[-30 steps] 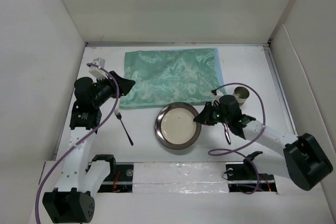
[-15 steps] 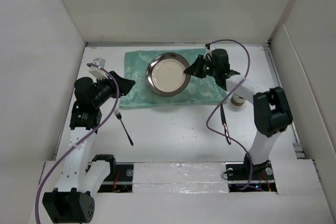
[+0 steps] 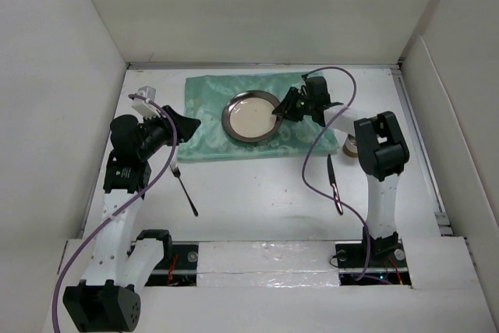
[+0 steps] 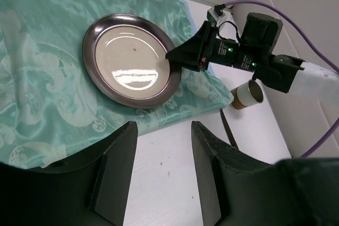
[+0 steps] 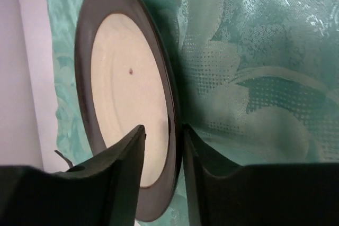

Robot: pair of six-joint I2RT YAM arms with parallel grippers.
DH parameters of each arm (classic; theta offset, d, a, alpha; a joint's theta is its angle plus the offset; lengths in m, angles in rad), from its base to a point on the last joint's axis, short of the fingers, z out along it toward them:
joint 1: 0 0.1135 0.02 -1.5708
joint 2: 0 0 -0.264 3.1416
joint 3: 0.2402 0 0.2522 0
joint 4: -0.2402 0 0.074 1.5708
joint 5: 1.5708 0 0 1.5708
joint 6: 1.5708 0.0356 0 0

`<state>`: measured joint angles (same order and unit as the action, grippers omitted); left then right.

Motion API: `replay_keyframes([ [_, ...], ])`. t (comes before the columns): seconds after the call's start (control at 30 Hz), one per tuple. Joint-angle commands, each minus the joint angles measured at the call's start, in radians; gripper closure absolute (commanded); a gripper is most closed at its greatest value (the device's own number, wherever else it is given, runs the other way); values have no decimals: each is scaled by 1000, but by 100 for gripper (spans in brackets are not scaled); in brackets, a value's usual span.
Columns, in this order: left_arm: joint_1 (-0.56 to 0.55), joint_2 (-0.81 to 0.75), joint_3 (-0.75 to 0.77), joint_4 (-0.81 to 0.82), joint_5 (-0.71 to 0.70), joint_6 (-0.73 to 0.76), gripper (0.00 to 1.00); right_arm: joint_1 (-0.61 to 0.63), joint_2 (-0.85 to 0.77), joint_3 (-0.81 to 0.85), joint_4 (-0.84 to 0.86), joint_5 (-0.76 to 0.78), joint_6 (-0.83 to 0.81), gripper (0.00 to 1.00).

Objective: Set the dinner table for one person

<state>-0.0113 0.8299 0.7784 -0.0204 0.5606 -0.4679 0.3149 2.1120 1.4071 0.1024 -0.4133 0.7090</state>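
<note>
The overhead camera is looking down on the whole dinner table (image 3: pixel 257 193); both wrist cameras are facing the metal plate (image 3: pixel 251 116), the right closest.

So the base of it all is a big flat matte white dinner table (image 3: pixel 257 193), boxed in by plain white walls. Lying right on it: a teal-green rectangular patterned cloth (image 3: pixel 204 126) spread flat towards the far side, a slim dark-handled metal fork (image 3: pixel 185 190) on the left, just off the cloth's near left corner and angled a bit. On the right there's a thin dark utensil (image 3: pixel 333 181) (knife or spoon, can't tell from here), lying lengthwise well apart from the fork. A small tan cup (image 4: pixel 244 98) stands upright just beside the cloth's near right corner.
</note>
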Motion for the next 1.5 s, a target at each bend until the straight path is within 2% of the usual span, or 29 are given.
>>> replay_keyframes([
  [0.0,1,-5,31,24,7,14,58,-2,-99,-22,72,51,-20,55],
  [0.13,1,-14,30,23,7,15,58,-2,-204,-80,10,126,-84,38],
  [0.3,1,-23,29,23,7,15,58,-2,-374,-134,-91,218,-175,36],
  [0.33,1,-25,28,25,9,14,59,-2,-447,-154,-149,270,-204,40],
  [0.4,1,-26,30,27,12,12,67,-28,-533,-212,-162,353,-224,76],
  [0.43,1,-26,28,27,18,12,76,-37,-581,-279,-170,390,-229,100],
  [0.47,1,-35,27,30,24,9,93,-48,-671,-311,-179,440,-233,100],
  [0.5,1,-37,22,33,25,8,100,-71,-713,-341,-194,474,-244,100],
  [0.53,1,-40,24,36,28,6,100,-92,-786,-393,-243,598,-265,100],
  [0.57,1,-37,24,36,28,6,100,-92,-822,-417,-244,599,-266,100],
  [0.6,1,-34,27,34,30,6,100,-112,-845,-439,-256,670,-287,100],
  [0.7,1,-31,18,43,59,-5,100,-146,-889,-506,-299,751,-312,81],
  [0.73,1,-29,18,48,62,-6,100,-167,-885,-510,-335,771,-321,71],
  [0.87,1,-23,18,45,67,-6,100,-168,-837,-499,-377,778,-324,55],
  [1.27,1,-34,13,45,65,-5,100,-195,-634,-424,-365,726,-324,54],
  [1.4,1,-25,15,45,70,-6,100,-195,-580,-396,-342,754,-304,70],
  [1.47,1,-23,9,50,82,-8,100,-195,-567,-357,-342,822,-299,97],
])
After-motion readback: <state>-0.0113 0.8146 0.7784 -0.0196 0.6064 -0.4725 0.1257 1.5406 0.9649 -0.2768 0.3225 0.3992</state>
